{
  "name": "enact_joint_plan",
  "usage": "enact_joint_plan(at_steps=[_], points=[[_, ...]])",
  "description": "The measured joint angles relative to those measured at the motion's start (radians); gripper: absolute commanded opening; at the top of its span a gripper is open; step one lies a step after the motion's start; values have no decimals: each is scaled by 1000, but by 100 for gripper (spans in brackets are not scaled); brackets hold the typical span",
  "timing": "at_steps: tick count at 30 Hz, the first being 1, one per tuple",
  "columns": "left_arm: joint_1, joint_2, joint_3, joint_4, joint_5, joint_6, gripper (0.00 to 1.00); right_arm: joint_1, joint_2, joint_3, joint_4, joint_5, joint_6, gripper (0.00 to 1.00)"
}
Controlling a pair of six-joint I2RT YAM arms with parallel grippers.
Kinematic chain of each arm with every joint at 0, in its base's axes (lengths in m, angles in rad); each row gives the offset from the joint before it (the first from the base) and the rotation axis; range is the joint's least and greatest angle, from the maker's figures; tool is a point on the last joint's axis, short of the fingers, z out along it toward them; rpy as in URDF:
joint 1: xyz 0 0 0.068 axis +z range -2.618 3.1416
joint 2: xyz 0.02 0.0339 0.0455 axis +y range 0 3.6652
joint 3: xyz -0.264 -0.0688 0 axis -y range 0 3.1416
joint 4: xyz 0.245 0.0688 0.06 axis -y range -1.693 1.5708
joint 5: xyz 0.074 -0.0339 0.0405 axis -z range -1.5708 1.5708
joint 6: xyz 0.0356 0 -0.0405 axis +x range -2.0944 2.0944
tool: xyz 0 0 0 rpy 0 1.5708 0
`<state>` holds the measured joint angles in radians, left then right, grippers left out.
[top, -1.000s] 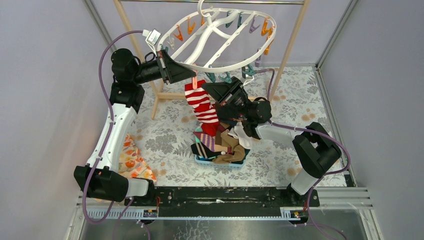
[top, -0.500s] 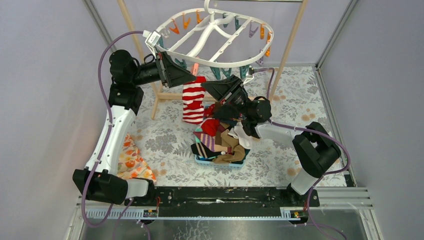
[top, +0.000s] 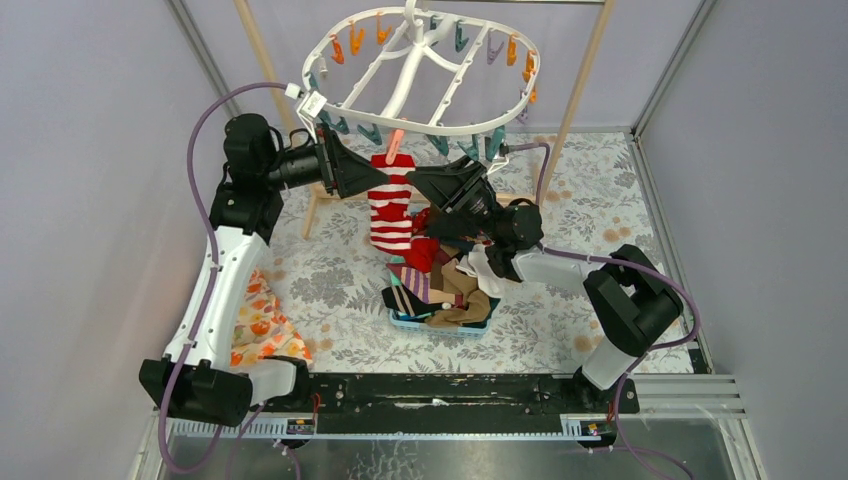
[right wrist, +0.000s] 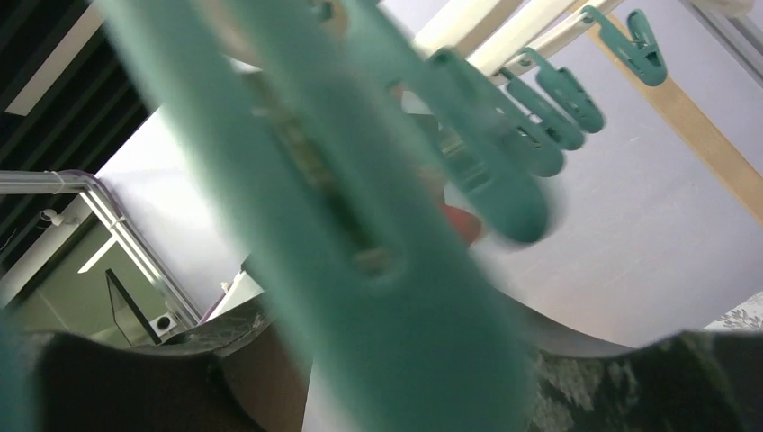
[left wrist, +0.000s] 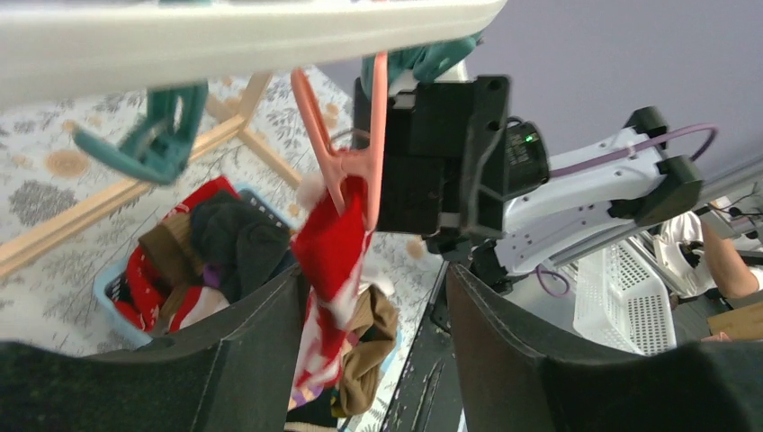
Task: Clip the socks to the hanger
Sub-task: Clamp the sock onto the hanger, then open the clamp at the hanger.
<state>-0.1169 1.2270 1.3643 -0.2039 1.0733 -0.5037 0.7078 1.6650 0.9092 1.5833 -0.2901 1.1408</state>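
Observation:
A red-and-white striped sock (top: 390, 205) (left wrist: 328, 256) hangs from a pink peg (top: 396, 140) (left wrist: 346, 166) on the white oval hanger (top: 404, 88) (left wrist: 225, 36). My left gripper (top: 378, 178) (left wrist: 373, 333) stands open at the sock's left. The cloth dangles between its fingers, close to the left one, and is not pinched. My right gripper (top: 425, 183) (right wrist: 387, 378) is open at the sock's right. A blurred teal peg (right wrist: 387, 270) fills most of its view, hanging in front of the spread fingers. More socks (top: 445, 285) lie heaped below.
The sock heap sits in a small blue basket (top: 440, 325) on the floral table cover. An orange floral cloth (top: 262, 325) lies beside the left arm. The hanger hangs on a wooden pole frame (top: 575, 90). Teal pegs (right wrist: 540, 108) (left wrist: 157, 144) dangle along its rim.
Both grippers have opened and let go of the striped sock, which now hangs straight from the pink peg. The hanger has swung up and back. The left arm moved slightly down.

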Motion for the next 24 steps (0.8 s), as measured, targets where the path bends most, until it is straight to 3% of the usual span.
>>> enact_joint_plan(at_steps=[2,6,11,15,24], points=[[0,-6,-26,-30,-11,35,57,0,0,-3,0,1,0,59],[0,1,-57,-52,-33,58,33,0,0,-3,0,1,0,59],[0,7,-58,-60,-56,69,12,-1,-26,-31,-5,3,-14,68],[0,7,-58,-61,-66,71,11,-14,-111,-102,-42,19,-48,83],[0,1,-50,-67,-68,69,10,-38,-225,-169,-195,92,-191,80]])
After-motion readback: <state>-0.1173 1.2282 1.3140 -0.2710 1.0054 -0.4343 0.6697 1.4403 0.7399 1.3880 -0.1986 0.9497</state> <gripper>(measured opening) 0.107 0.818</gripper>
